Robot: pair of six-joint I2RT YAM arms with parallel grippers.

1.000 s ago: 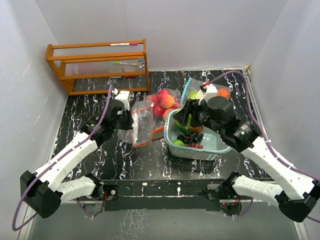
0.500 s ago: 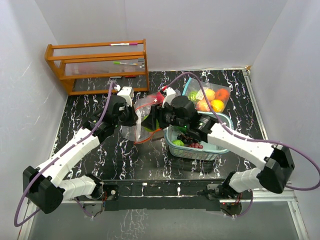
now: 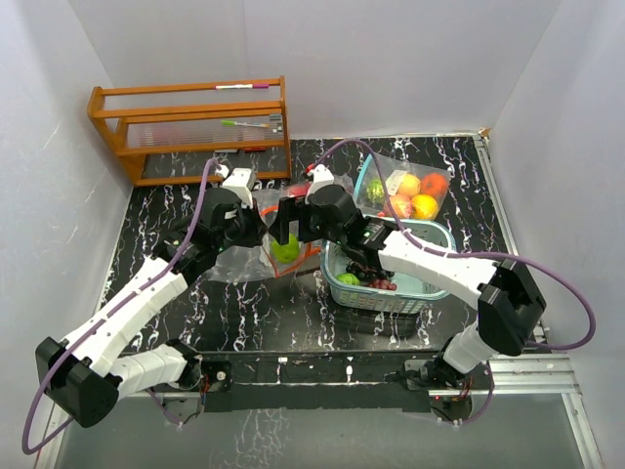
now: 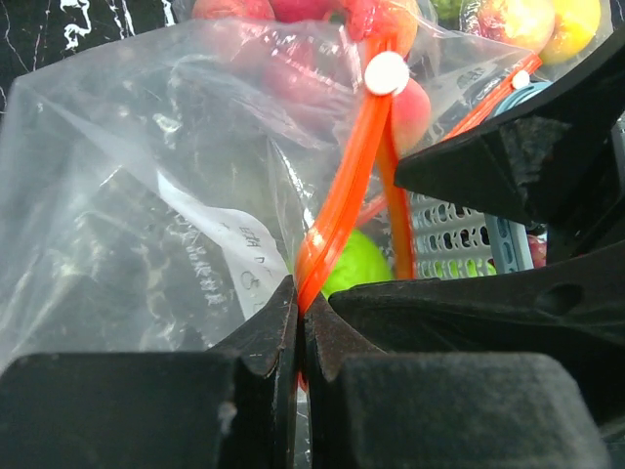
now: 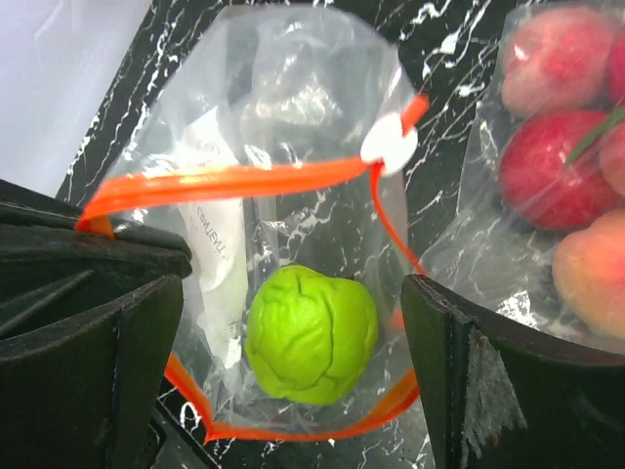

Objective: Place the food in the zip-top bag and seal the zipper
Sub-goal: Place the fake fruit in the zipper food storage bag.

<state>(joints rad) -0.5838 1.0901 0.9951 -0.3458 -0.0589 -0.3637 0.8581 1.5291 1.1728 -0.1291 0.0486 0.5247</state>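
Got the left gripper (image 4: 301,327) clamped tight on the orange zipper strip (image 4: 337,220) of the zip-top bag (image 4: 146,195), pinching it right at the rim and holding that side of the mouth up. Can see the white slider (image 4: 387,72) sitting further along the strip, toward the far end of the mouth. Looking down through the right wrist camera: right gripper (image 5: 293,293) spread wide open above the bag's mouth, gripping nothing, fingers (image 5: 98,391) far apart at either edge of that view. Spotting one bumpy lime-green fruit (image 5: 311,334) already inside the bag, lying within the loop of the orange strips, touching neither finger. Also noticing a white printed label (image 5: 220,264) on the bag wall just left of it. From the top camera, seeing both grippers meet over the middle of the black marbled table (image 3: 244,313), bag between them, teal slatted basket (image 3: 391,296) just to the right with green and dark purple pieces in it. Beyond the basket, a second clear bag (image 3: 386,176) holding orange, yellow and peach fruit; right beside the open bag, a third bag (image 5: 479,195) packed with red and peach fruit. Wooden rack (image 3: 190,127) off in the far left corner, well apart. Zipper not sealed yet.
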